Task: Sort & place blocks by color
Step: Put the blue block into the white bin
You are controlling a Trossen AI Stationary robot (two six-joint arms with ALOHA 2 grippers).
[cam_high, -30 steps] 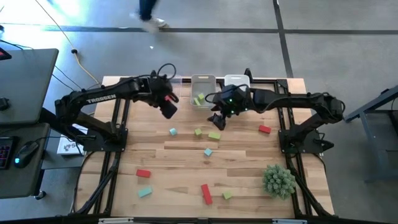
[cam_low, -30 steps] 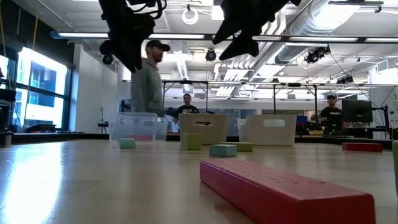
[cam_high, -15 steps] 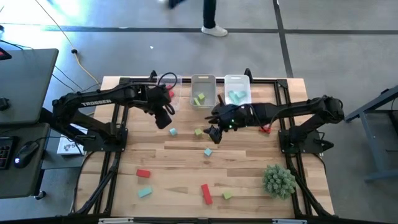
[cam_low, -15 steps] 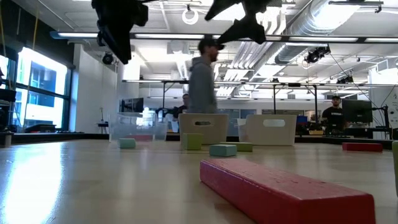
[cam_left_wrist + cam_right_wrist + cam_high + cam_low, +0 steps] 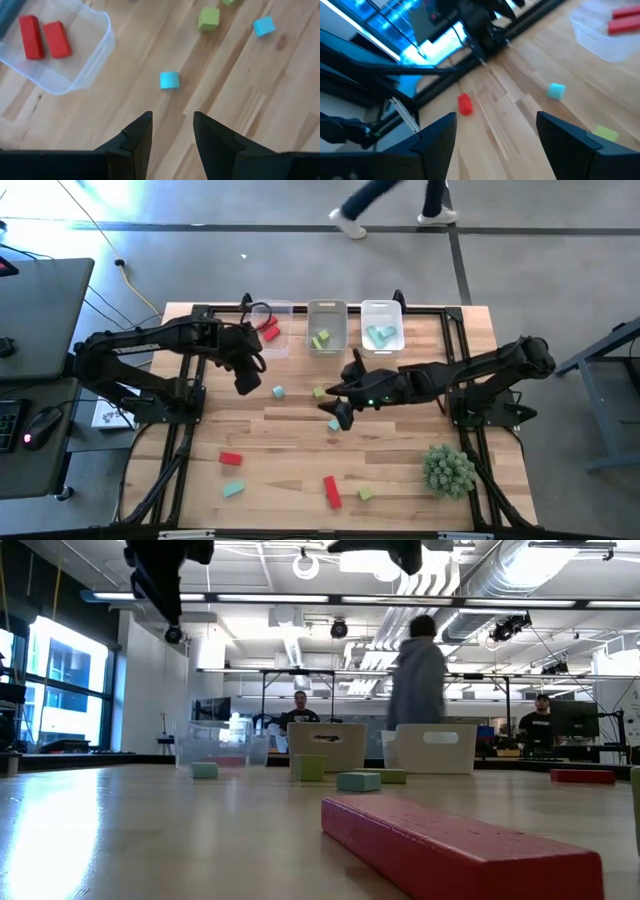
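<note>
Left wrist view shows red blocks (image 5: 45,40) binned.

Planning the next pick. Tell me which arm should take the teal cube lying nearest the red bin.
Left. The left gripper hangs open beside that teal cube, which lies just ahead of its fingers in its wrist view. The right gripper is open but farther off, near another teal cube.

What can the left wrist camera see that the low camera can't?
Only the left wrist view: the left gripper open and empty.
Only the low view: a long red bar up close, and people behind the table.
Both: a teal block on the wooden table.
</note>
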